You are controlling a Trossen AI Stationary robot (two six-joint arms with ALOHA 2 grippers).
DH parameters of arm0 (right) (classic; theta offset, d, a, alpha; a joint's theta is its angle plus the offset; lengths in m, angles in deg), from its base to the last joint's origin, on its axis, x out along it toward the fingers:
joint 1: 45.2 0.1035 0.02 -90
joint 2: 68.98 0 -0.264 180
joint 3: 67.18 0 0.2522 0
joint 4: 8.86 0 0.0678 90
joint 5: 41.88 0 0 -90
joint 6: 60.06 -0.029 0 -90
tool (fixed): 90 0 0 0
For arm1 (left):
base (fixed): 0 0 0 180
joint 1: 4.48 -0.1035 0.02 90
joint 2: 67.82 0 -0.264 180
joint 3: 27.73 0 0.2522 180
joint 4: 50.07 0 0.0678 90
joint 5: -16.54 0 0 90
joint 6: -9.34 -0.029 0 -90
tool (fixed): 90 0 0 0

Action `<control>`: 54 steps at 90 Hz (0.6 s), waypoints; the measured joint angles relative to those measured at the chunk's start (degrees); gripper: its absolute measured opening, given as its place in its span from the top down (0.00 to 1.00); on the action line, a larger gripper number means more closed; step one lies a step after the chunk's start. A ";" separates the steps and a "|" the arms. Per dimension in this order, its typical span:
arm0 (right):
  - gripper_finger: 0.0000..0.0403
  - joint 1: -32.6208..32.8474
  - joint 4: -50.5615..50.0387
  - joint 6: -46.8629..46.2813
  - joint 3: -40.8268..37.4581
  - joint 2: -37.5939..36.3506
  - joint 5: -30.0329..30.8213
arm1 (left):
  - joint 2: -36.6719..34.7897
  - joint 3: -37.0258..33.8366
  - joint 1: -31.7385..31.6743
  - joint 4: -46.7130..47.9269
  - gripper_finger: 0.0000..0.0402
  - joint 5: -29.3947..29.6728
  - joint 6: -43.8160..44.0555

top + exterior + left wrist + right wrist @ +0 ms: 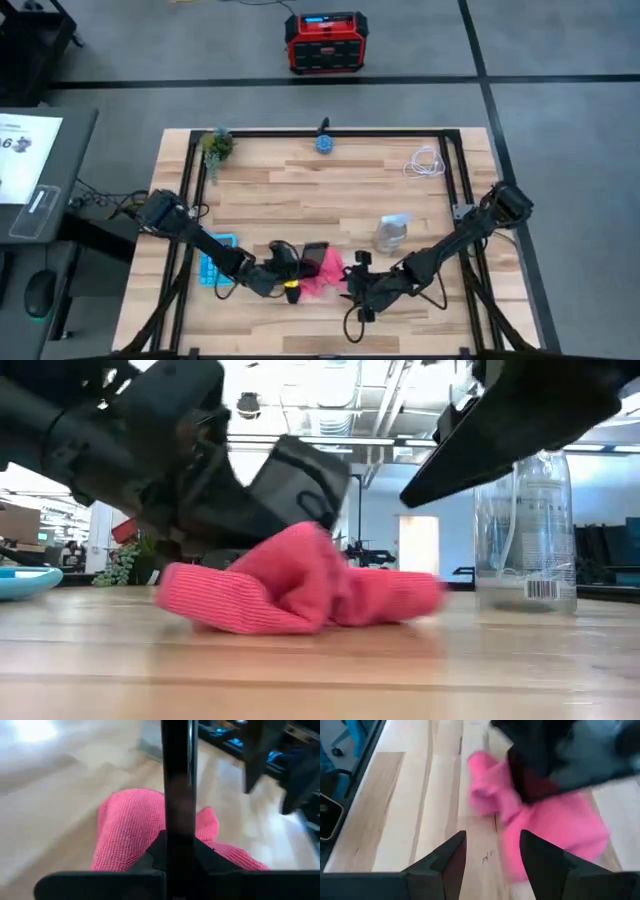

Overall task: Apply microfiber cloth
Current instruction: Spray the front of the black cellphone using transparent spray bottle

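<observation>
The wooden tabletop fills most of the high view, edged by a black frame, with both dark arms reaching in from its left and right sides toward the near middle.

The left arm runs from the left edge across to the near centre, where the left gripper holds a black phone on edge. In the left wrist view the phone stands as a thin dark slab rising between the jaws, which are clamped on it, its lower end pressing against the cloth.

The right arm comes in from the right edge, and the right gripper sits just right of the cloth. In the right wrist view its jaws stand apart, holding nothing, with bare wood between the fingers and the cloth lying just ahead of them.

The microfiber cloth lies crumpled on the near middle of the tabletop, between the two grippers and under the phone. From the low view it is a rumpled pink-red heap resting on the wood, with the phone tilted above it.

A clear spray bottle stands upright to the right of the cloth, a little farther back. A light blue calculator lies near the left edge, partly under the left arm. A white cable is coiled at the far right corner, a small plant sits at the far left corner, and a small blue object rests at the far edge.
</observation>
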State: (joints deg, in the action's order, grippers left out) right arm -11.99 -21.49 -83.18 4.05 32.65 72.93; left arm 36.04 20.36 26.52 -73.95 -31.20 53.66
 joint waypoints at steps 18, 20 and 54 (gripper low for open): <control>0.58 0.62 1.33 5.20 -0.02 -1.42 0.79 | -13.11 -4.77 1.54 1.44 0.99 0.76 -2.92; 0.58 0.89 1.32 5.95 -0.02 -2.26 1.39 | -14.07 -4.46 1.78 1.81 0.99 0.89 -2.92; 0.58 11.54 -17.36 18.84 8.12 -21.46 21.57 | -9.19 3.71 3.93 16.61 0.99 4.75 3.54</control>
State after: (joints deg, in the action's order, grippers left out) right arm -0.44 -38.85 -64.34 12.17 11.19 94.49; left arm 26.86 24.08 30.45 -57.33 -26.45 57.21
